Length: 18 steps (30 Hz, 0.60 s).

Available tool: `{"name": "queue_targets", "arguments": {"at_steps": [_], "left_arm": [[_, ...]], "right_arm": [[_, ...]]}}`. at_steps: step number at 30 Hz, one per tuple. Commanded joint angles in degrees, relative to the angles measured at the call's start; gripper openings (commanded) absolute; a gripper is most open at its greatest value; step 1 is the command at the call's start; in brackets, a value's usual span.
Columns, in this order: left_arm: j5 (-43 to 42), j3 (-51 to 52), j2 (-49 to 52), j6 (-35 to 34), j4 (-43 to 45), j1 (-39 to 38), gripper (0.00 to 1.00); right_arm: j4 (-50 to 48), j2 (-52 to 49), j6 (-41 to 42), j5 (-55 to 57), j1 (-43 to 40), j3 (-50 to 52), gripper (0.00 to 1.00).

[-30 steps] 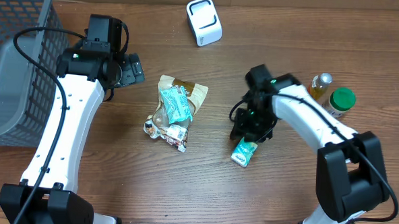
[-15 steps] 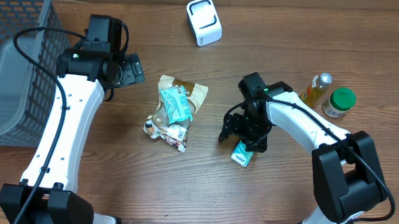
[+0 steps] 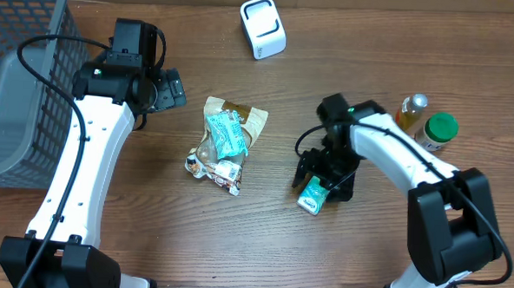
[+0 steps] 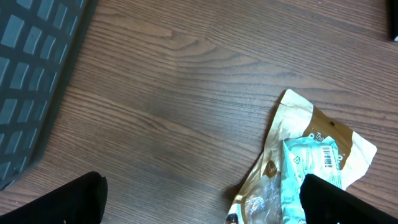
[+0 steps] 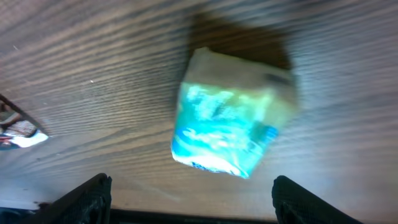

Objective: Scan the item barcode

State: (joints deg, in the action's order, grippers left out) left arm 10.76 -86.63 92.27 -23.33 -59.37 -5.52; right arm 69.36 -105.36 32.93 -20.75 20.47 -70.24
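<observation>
Teal packet (image 3: 312,196) is lying loose on the wooden table (image 3: 261,248) under the right gripper (image 3: 323,183), whose jaws are standing spread and empty, probably straddling it for a pickup, while the left gripper (image 3: 171,90) is hanging wide open and empty, well apart from the white scanner (image 3: 262,27).

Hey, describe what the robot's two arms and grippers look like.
Both have smooth white shells on the long links and black joint housings: left arm, right arm. A thin black cable loops beside the left arm. The left gripper and right gripper are black and blocky.
</observation>
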Motion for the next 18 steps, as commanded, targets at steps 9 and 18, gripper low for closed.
{"name": "queue_targets", "arguments": {"at_steps": [9, 18], "left_arm": [[0.15, -0.59, -0.07, 1.51, 0.0, -0.17, 0.99], [0.15, -0.59, -0.07, 1.51, 0.02, -0.17, 0.99]], "right_arm": [[2.47, 1.22, 1.18, 4.42, -2.27, 0.15, 0.51], [-4.5, 1.22, 5.29, 4.61, -2.03, 6.93, 0.27]]}}
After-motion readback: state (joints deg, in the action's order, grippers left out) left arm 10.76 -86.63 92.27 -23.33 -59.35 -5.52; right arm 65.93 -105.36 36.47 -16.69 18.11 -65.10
